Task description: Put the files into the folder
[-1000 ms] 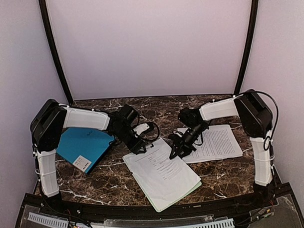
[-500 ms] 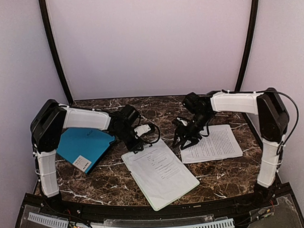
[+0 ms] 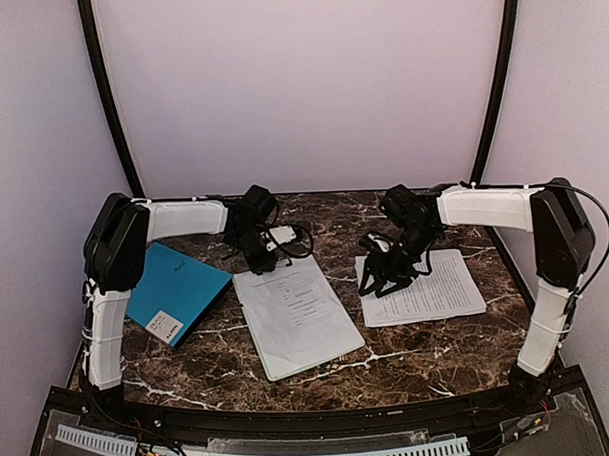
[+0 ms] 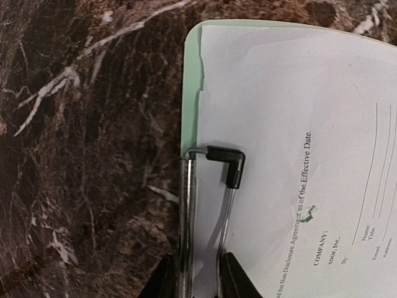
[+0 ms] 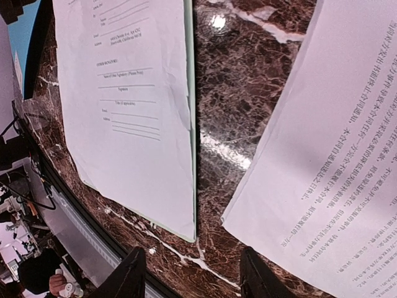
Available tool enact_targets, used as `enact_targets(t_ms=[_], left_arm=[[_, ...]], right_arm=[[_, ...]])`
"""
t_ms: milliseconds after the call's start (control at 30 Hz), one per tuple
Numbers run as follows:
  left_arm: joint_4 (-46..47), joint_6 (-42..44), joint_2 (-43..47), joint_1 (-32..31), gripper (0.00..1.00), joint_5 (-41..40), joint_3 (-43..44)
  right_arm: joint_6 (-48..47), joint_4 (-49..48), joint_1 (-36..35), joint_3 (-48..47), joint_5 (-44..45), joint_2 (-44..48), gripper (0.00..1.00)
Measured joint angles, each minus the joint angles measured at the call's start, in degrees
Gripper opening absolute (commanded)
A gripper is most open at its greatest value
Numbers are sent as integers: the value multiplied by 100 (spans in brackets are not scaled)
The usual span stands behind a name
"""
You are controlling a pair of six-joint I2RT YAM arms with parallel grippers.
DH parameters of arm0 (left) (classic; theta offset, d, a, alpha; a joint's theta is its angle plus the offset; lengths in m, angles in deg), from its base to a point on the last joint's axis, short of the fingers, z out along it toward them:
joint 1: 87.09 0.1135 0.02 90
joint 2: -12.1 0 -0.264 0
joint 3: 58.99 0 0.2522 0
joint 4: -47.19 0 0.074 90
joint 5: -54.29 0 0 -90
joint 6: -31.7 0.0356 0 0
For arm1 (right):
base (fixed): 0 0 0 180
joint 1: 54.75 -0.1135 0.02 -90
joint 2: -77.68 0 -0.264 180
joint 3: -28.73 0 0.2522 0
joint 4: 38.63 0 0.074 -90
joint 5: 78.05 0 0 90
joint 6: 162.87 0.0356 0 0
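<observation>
Left gripper [image 4: 197,279] is clenched on the metal clip [image 4: 224,160] of the pale green clipboard [image 4: 192,93] mid-desk [image 3: 229,363], with one printed sheet [image 3: 292,308] on it. Right gripper [image 5: 192,270] is released, jaws spread, right at the other sheet [image 3: 432,284] near the right edge. Teal folder [image 3: 177,292] lies flat by the left edge.

Items counted:
- Printed sheets: two, the centre sheet [image 3: 292,308] and the right sheet [image 3: 432,289].
- Teal folder [image 3: 177,287]: one, at left.
- Pale green clipboard [image 4: 192,81]: one.
- Grippers: two, the left gripper [image 3: 258,258] and the right gripper [image 3: 384,280].
</observation>
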Motion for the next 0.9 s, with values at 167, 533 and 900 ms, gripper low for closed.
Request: enact_targets(t_ms=[167,533,900], left_arm=[[-87,566,-680,164,31,-313,1082],[999,1523,-2011,592,74,-1508,3005],[2100,-579,706,555,99,-2341,-42]], right_arm=[[-59,-190,236,184,170,101,50],[-55,-800,466,634,925,870,54],[-153,-1478,444,911,1198,1040,77]])
